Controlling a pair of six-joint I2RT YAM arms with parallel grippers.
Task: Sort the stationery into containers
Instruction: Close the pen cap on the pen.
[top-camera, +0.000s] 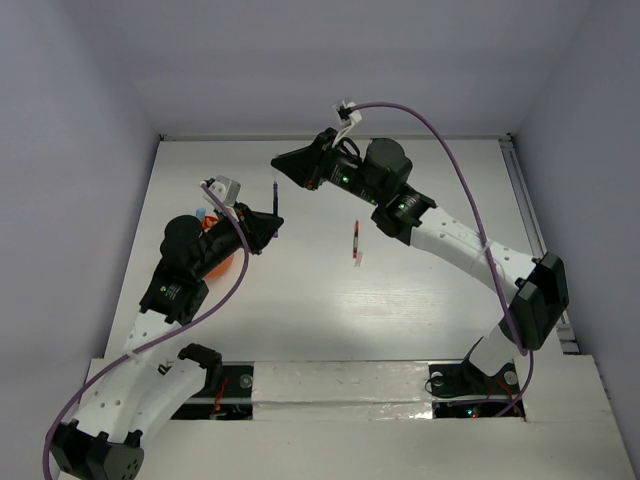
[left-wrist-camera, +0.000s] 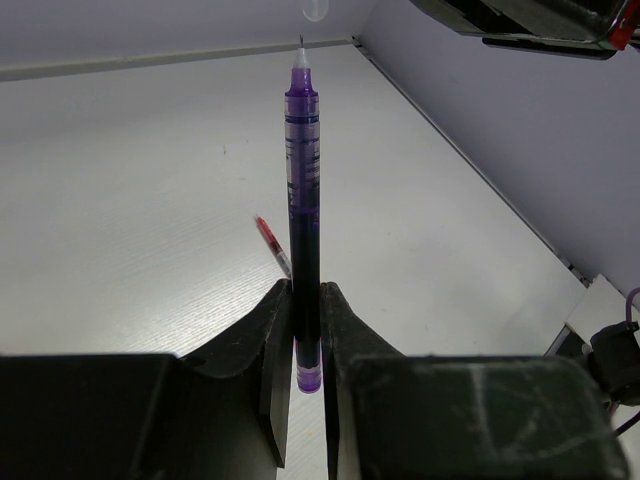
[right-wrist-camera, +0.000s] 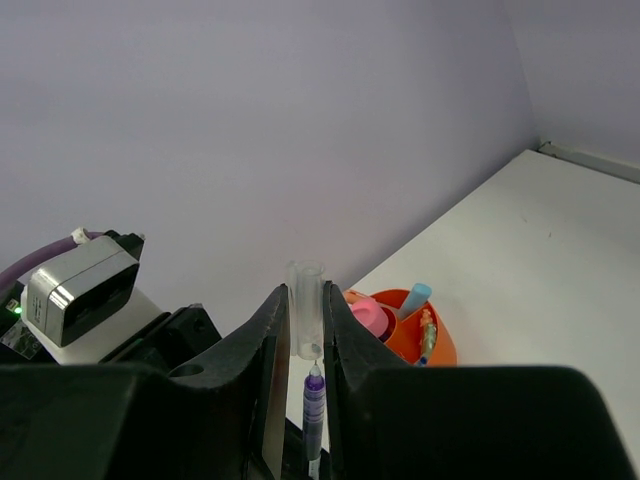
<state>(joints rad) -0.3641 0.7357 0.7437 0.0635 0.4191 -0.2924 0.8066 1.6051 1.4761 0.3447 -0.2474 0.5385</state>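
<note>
My left gripper (left-wrist-camera: 306, 300) is shut on the lower end of a slim blue-purple pen (left-wrist-camera: 303, 180), which stands uncapped with its tip away from the wrist. In the top view this pen (top-camera: 275, 199) points from the left gripper (top-camera: 273, 226) toward the right gripper (top-camera: 278, 161). The right gripper (right-wrist-camera: 306, 322) is shut on a clear pen cap (right-wrist-camera: 306, 300). The cap's open end sits just above the pen's tip (right-wrist-camera: 314, 385). A red pen (top-camera: 355, 240) lies on the table. The orange-red pot (right-wrist-camera: 442, 348) holds a pink-capped tube (right-wrist-camera: 368, 316) and a pale blue cap (right-wrist-camera: 417, 295).
In the top view the orange pot (top-camera: 218, 264) is mostly hidden under the left arm, near the left wall. The red pen (left-wrist-camera: 272, 243) lies well to the right of and below the left fingers. Walls close the table on the left, back and right.
</note>
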